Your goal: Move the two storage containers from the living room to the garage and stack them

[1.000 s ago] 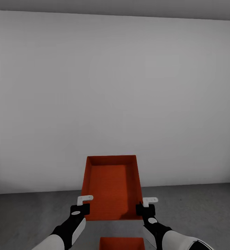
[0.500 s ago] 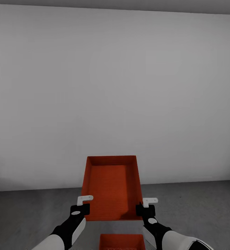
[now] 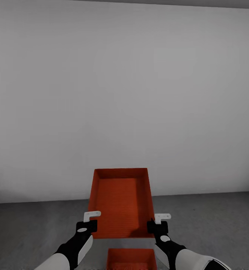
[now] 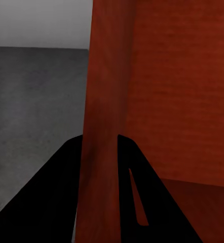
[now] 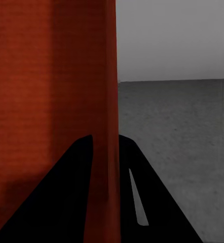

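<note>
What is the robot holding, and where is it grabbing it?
An orange container, carried by both grippers. The left gripper pinches its left side wall near the front corner, and the right gripper pinches the right wall the same way.

Two orange-red storage containers were counted in the head view: one held container (image 3: 121, 202) raised between the arms; one lower container (image 3: 131, 259) seen at the view's bottom edge; two grippers were counted, a left gripper (image 3: 87, 222) and a right gripper (image 3: 157, 222), each clamped on a side wall; one white-grey wall (image 3: 124, 97) and one dark grey floor (image 3: 34, 228) were seen.
</note>
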Tool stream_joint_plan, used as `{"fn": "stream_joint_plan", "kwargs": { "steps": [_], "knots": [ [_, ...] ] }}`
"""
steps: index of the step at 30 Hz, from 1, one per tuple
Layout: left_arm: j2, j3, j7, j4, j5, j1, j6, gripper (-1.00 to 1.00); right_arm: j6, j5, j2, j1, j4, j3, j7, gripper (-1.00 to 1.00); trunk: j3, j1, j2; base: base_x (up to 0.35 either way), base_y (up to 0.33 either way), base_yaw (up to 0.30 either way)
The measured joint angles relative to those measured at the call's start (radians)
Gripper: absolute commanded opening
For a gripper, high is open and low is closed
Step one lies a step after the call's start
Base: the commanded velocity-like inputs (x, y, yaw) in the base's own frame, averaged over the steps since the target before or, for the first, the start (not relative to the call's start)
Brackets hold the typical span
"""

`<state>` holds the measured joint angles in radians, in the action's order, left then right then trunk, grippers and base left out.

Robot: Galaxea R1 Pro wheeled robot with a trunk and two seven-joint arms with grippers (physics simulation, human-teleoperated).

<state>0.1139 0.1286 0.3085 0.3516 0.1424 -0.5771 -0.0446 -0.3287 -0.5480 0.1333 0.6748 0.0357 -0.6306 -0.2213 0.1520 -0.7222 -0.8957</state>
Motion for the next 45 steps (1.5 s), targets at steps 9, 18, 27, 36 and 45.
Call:
{"fn": "stream_joint_plan", "kwargs": {
  "steps": [9,18,27,36,45],
  "knots": [
    [-0.001,0.001,0.0,0.0,0.0,0.0,0.0,-1.0,-0.001,-0.003,0.001,0.0,0.0,-0.002,0.0,-1.0,0.015,0.0,0.0,-0.107,-0.156,0.0],
    [-0.001,0.0,-0.001,0.001,-0.001,0.0,-0.001,-1.0,-0.001,-0.003,0.001,0.0,0.0,-0.001,0.0,-1.0,0.029,0.0,0.0,-0.008,-0.013,0.0],
    [-0.001,0.0,0.0,0.0,-0.001,0.0,0.0,-1.0,-0.001,-0.003,0.001,0.0,0.0,-0.002,0.0,-1.0,0.044,0.0,0.0,0.0,0.0,0.0],
    [-0.001,0.0,-0.001,0.0,-0.001,0.0,0.0,-1.0,0.0,-0.002,0.001,0.0,0.0,-0.001,0.0,-1.0,0.058,0.0,0.0,0.0,0.0,0.0],
    [0.0,-0.001,-0.001,0.001,-0.002,0.0,-0.001,-1.0,0.0,-0.001,0.001,0.0,0.0,0.0,0.0,-1.0,0.073,0.0,0.0,0.0,-0.068,0.0]
  ]
}}
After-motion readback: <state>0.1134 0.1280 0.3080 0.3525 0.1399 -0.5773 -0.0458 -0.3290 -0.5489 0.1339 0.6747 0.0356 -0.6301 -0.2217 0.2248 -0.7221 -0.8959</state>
